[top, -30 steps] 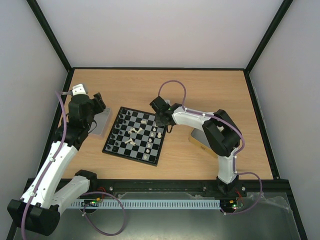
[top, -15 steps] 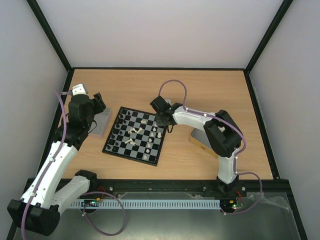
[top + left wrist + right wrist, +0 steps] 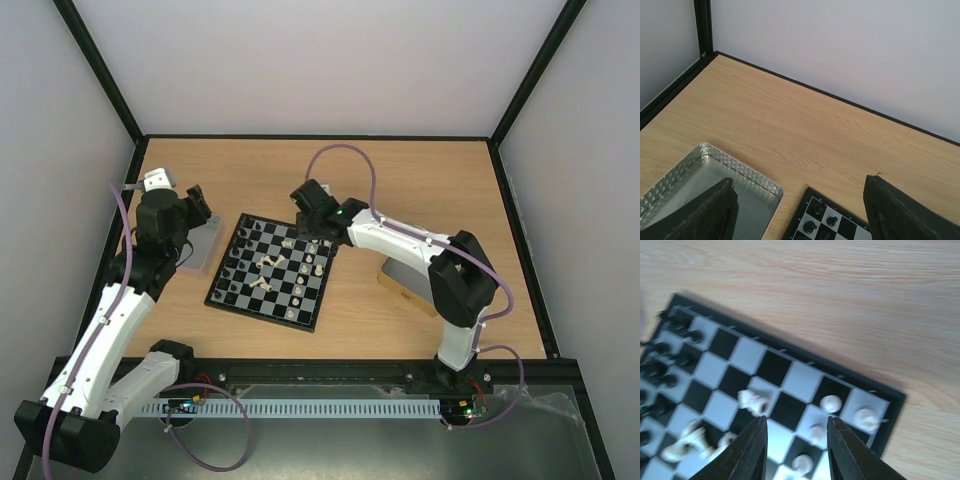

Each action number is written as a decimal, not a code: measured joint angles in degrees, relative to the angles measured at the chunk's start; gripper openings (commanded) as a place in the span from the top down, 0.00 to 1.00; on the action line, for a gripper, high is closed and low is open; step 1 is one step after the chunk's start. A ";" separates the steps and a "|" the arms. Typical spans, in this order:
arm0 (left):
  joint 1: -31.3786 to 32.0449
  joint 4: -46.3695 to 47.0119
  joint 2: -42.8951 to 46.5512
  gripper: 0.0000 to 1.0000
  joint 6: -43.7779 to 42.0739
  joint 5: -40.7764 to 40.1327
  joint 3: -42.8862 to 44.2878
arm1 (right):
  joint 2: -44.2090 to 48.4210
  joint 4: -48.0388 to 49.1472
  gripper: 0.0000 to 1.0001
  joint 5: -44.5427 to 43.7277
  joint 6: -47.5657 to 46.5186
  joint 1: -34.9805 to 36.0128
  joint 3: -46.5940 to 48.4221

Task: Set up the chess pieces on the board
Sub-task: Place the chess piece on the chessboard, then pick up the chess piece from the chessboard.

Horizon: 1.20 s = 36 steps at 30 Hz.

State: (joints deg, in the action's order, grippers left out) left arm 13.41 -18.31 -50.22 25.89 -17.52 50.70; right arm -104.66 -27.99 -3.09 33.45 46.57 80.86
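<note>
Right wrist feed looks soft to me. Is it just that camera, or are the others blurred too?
Right wrist view: the board and cream pieces are smeared with soft edges; the right gripper looks sharper. Left wrist view: sharp, the silver tin shows its embossed rim clearly. Top external view: evenly lit, no glare, but the pieces are too small to identify.

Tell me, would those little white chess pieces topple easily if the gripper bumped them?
Probably: several white chess pieces appear to lie toppled on the board. They look tiny beside the right gripper, so they are likely light and fiddly to pinch.
</note>
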 measured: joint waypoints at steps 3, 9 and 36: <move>0.00 0.00 0.00 0.30 0.00 0.00 0.00 | -0.11 0.02 0.67 1.27 -0.37 3.15 1.46; 0.00 0.00 0.00 0.30 0.00 0.02 0.00 | -2.62 0.00 0.64 4.00 -3.08 10.19 4.50; 0.00 0.00 0.00 0.29 0.00 0.20 -0.11 | -13.00 -6.19 0.64 11.34 -11.93 16.24 6.16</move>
State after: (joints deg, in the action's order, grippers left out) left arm 13.41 -18.31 -50.22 25.89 -17.32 50.59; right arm -117.67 -34.17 8.25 21.52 62.81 87.02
